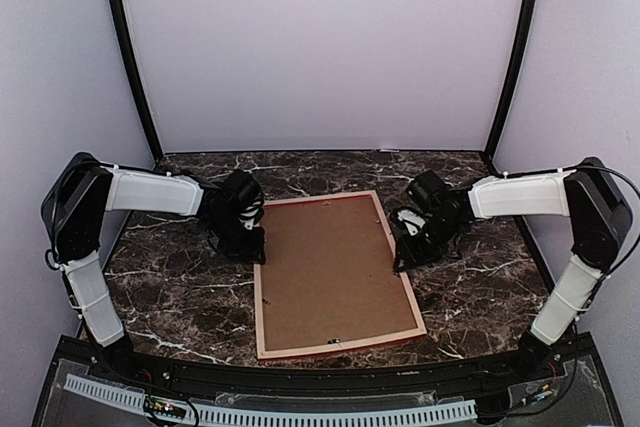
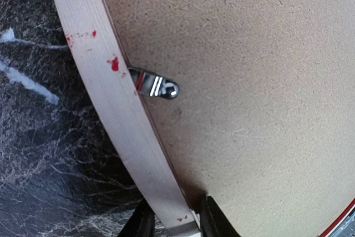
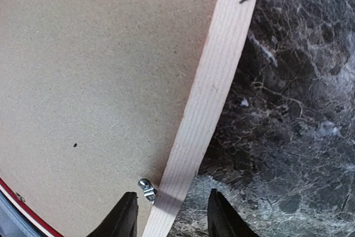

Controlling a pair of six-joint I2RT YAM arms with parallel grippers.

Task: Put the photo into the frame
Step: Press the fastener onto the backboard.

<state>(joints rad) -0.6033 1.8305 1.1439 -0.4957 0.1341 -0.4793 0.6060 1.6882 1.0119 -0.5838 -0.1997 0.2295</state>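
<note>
dark marbled worktop (image 1: 180,287) carries the frame (image 1: 259,307), face down at the centre of the top view, pale wood back up, with red showing only as a thin edge line. a brown backing board (image 1: 330,267) fills it and hides whatever is inside. the left fingers (image 2: 213,221) straddle the left rail narrowly. the right fingers (image 3: 222,215) straddle the right rail, standing apart from it.

Frame (image 1: 259,307) lies flat, back up, mid-table at my 12 o'clock. Pale wood rails, red outer edge, brown backing board (image 1: 330,267) seated inside. Long axis runs 6 to 12, far end tipped slightly toward 11.
</note>
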